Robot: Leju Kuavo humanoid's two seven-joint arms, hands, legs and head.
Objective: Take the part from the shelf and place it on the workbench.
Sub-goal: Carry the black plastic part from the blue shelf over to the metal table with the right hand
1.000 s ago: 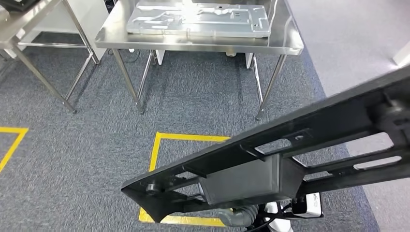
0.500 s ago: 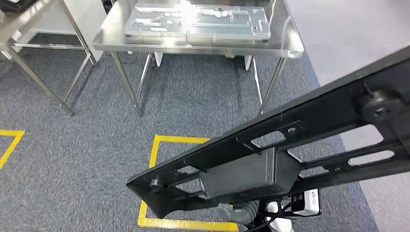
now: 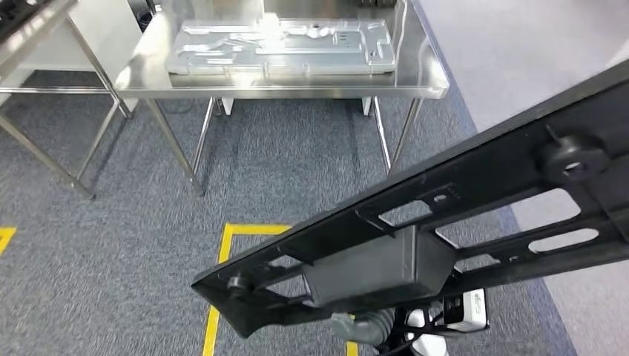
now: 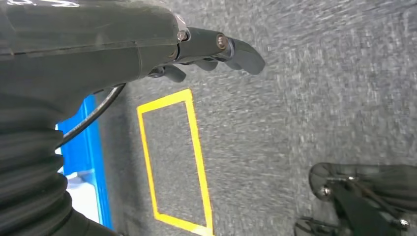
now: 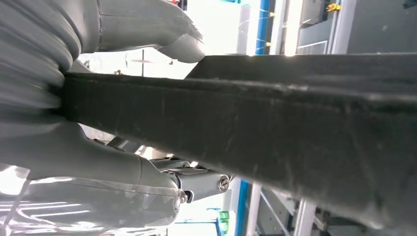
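Observation:
A long black plastic part (image 3: pixel 415 245) with slots and a box-shaped middle runs slanting across the lower right of the head view. In the right wrist view my right hand (image 5: pixel 98 162) grips it, thumb on one side of the part (image 5: pixel 275 128) and fingers on the other. Ahead stands the steel workbench (image 3: pixel 297 83), apart from the part. My left hand (image 4: pixel 216 46) hangs over the carpet with its fingers loosely extended and nothing in them. My own black feet show beyond it.
A large silver stamped metal plate (image 3: pixel 282 46) covers most of the workbench top. A second steel table (image 3: pixel 30 22) stands at the far left. A yellow taped square (image 3: pixel 222 245) marks the grey carpet in front of the bench. Blue framing (image 4: pixel 93 147) shows near my left arm.
The whole view has shifted: the workbench now sits further left and lower in the picture. The black part stays in my right hand, nearly the same in the picture.

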